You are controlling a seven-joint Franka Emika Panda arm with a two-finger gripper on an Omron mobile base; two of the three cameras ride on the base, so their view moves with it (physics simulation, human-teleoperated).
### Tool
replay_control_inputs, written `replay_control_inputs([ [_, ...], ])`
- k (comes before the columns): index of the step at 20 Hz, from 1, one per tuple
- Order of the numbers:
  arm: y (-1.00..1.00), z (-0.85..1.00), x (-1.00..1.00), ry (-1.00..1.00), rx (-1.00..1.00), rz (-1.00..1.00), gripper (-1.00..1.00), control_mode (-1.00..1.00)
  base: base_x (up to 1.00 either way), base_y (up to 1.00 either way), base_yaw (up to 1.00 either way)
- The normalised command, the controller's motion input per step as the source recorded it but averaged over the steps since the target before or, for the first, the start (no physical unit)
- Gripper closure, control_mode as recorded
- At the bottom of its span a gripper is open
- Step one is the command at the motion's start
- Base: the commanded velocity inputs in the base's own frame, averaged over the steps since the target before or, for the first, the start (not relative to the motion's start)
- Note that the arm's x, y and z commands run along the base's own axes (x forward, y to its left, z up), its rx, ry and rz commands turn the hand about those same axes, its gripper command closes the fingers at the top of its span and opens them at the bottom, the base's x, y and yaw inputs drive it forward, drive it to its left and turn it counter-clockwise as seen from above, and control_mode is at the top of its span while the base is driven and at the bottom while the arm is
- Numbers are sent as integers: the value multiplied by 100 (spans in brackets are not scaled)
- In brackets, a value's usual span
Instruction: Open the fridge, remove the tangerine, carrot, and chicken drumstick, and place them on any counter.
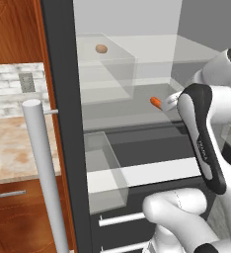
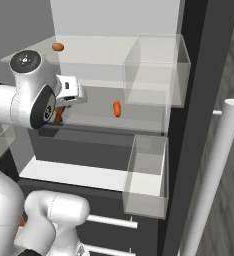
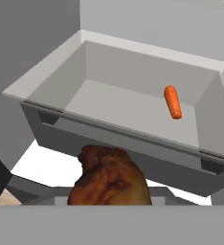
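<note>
- The gripper (image 2: 59, 114) holds the chicken drumstick (image 3: 109, 179), thick end filling the hand view's bottom.
- The carrot (image 3: 172, 102) lies on the fridge (image 1: 63, 99) shelf beyond, well apart.
- The tangerine (image 1: 101, 48) sits a shelf higher.

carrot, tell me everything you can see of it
The carrot is a small, bright orange stick with rounded ends, one end slightly narrower. It looks smooth and matte. It lies flat on the pale grey middle shelf inside the open fridge, alone, with bare shelf all around it. Nothing but the shelf touches it.
</note>
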Motion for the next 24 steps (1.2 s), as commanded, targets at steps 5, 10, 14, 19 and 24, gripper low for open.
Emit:
replay_control_inputs([
  [5, -15, 22, -43, 0, -1, -6, 100, -100, 0, 0, 0],
  [10, 0, 0, 0, 0, 0, 0, 100, -100, 0, 0, 0],
  [14, 0, 0, 0, 0, 0, 0, 100, 100, -62, 0, -1],
  [19, 0, 0, 0, 0, 0, 0, 100, 100, -100, 1, -3],
  [24, 0, 0, 0, 0, 0, 0, 100, 100, -92, 72, 0],
])
